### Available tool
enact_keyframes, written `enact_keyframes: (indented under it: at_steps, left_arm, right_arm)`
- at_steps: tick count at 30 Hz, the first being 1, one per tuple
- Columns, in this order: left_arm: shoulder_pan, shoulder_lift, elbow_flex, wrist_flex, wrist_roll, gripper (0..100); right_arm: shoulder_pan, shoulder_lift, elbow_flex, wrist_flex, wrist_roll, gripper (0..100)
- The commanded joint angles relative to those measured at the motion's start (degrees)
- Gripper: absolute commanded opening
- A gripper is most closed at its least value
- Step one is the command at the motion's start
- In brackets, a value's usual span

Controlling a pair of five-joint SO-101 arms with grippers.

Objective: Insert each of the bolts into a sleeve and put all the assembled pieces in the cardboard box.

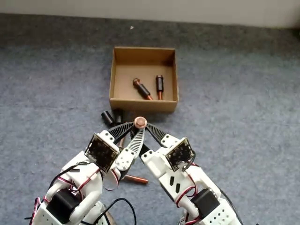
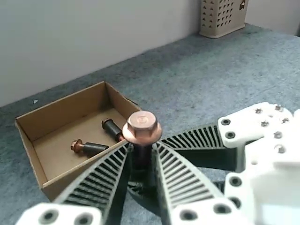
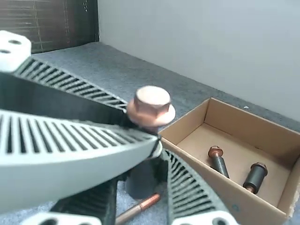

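Note:
A copper-headed bolt (image 1: 140,123) stands upright in a black sleeve (image 2: 141,161), held above the carpet just in front of the cardboard box (image 1: 143,105). My left gripper (image 2: 142,154) is shut on the shank right under the bolt head (image 2: 142,126). My right gripper (image 3: 140,183) comes in from the other side and is shut on the sleeve (image 3: 139,180) lower down. Two assembled pieces (image 1: 142,88) (image 1: 160,84) lie inside the box.
Two loose black sleeves (image 1: 108,117) (image 1: 119,114) lie on the carpet left of the box's front corner. A loose bolt (image 1: 136,178) lies between the two arms, near their bases. Open grey carpet spreads to both sides of the box.

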Motion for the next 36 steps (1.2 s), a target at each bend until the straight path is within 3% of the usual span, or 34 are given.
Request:
enact_keyframes:
  at_steps: [1,7,23,26,32,36]
  left_arm:
    - [-1.54,-0.57,-0.13,0.44,-0.53,8]
    - [-7.34,-0.48,1.45,0.53,-0.53,15]
    - [-7.69,-0.57,-7.43,13.10,-0.35,21]
    - [-8.40,-0.57,-7.60,13.01,-0.62,21]
    - [-20.97,-0.48,-7.16,13.10,-0.70,20]
    - [-29.05,-0.48,-2.59,12.75,-0.70,11]
  right_arm:
    - [1.10,-1.27,8.04,-1.36,0.44,0.5]
    - [3.47,-1.27,8.04,-1.36,0.44,0.5]
    - [5.41,-1.27,8.13,-1.36,0.35,0.5]
    - [7.25,-1.27,8.22,-1.19,-3.43,0.5]
    - [11.91,-1.27,7.69,2.33,-6.95,0.5]
    - [12.26,-1.19,-0.22,11.65,-6.86,0.5]
